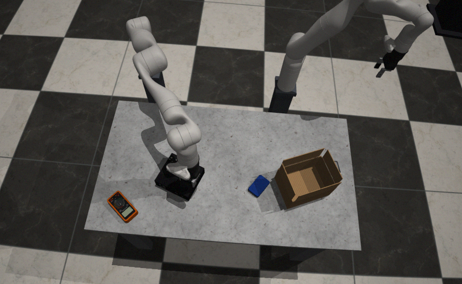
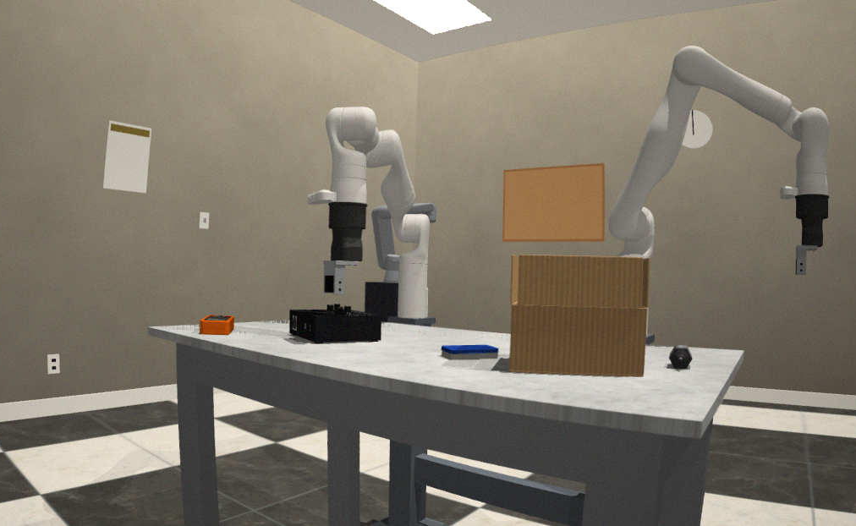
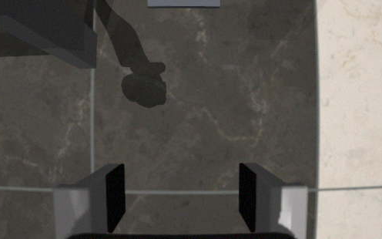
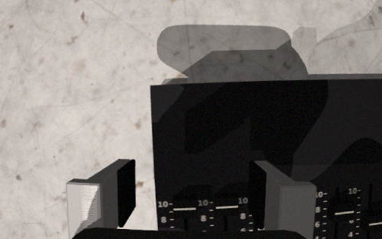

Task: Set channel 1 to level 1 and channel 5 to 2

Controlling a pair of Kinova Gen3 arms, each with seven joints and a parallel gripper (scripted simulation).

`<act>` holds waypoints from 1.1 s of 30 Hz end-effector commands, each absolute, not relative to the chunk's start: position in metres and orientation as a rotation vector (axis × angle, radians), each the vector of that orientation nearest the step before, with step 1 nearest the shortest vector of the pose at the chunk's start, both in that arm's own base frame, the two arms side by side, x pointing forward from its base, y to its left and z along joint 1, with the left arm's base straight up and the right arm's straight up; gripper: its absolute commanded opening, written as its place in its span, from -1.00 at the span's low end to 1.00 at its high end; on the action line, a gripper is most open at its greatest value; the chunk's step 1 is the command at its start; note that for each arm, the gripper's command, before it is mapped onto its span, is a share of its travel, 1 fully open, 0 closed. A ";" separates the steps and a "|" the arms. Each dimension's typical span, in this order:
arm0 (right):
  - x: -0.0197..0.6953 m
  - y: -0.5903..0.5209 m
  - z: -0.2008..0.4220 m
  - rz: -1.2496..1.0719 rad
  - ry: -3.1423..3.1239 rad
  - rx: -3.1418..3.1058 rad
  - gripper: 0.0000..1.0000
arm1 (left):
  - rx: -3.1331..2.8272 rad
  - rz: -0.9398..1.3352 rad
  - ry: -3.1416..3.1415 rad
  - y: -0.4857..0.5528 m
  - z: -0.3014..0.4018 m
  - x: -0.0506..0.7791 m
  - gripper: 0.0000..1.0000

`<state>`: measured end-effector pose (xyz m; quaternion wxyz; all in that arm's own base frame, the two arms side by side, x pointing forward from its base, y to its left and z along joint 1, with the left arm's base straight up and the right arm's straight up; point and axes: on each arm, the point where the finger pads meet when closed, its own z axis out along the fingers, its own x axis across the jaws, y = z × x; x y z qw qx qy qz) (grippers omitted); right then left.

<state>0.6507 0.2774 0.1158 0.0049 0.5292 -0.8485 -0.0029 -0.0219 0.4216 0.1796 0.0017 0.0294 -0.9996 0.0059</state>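
Observation:
The black lighting desk (image 1: 172,186) (image 2: 348,327) (image 4: 358,112) stands on the table. My right gripper (image 1: 192,181) (image 2: 334,279) (image 4: 192,184) is open and empty, above the desk. In the right wrist view the leftmost fader (image 4: 185,209) is a little above 9, and the second fader (image 4: 226,207) is also near 9. Farther right, one fader (image 4: 344,213) is near 7 and another fader (image 4: 377,223) is near 5. The right finger hides part of the fader row, and the channel numbers are out of view. My left gripper (image 1: 380,69) (image 2: 801,261) (image 3: 182,188) is open and empty, beyond the table.
An orange multimeter (image 1: 122,207) (image 2: 216,325) lies near the desk. A blue sponge-like block (image 1: 259,186) (image 2: 469,351) lies beside the tall open cardboard box (image 1: 282,188) (image 2: 577,339). A dark dumbbell-like object (image 2: 680,357) lies beyond the box, near the table edge.

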 end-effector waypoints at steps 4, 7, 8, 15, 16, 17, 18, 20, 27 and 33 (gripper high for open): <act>0.654 0.281 0.116 0.000 -2.632 1.716 1.00 | 0.081 0.000 -3.141 0.424 0.180 -0.022 1.00; 0.655 0.281 0.116 0.000 -2.625 1.726 1.00 | 0.081 0.000 -3.141 0.424 0.180 -0.022 1.00; 0.655 0.281 0.116 0.000 -2.623 1.729 1.00 | 0.081 0.000 -3.141 0.424 0.180 -0.022 1.00; 0.655 0.281 0.116 0.000 -2.620 1.733 1.00 | 0.081 0.000 -3.141 0.424 0.180 -0.022 1.00; 0.655 0.281 0.116 0.000 -2.620 1.733 1.00 | 0.081 0.000 -3.141 0.424 0.180 -0.022 1.00; 0.655 0.281 0.116 0.000 -2.620 1.733 1.00 | 0.081 0.000 -3.141 0.424 0.180 -0.022 1.00; 0.655 0.281 0.116 0.000 -2.620 1.733 -1.00 | 0.081 0.000 -3.141 0.424 0.180 -0.022 1.00; 0.655 0.281 0.116 0.000 -2.620 1.733 -1.00 | 0.081 0.000 -3.141 0.424 0.180 -0.022 1.00; 0.655 0.281 0.116 0.000 -2.620 1.733 -1.00 | 0.081 0.000 -3.141 0.424 0.180 -0.022 1.00; 0.655 0.281 0.116 0.000 -2.620 1.733 -1.00 | 0.081 0.000 -3.141 0.424 0.180 -0.022 1.00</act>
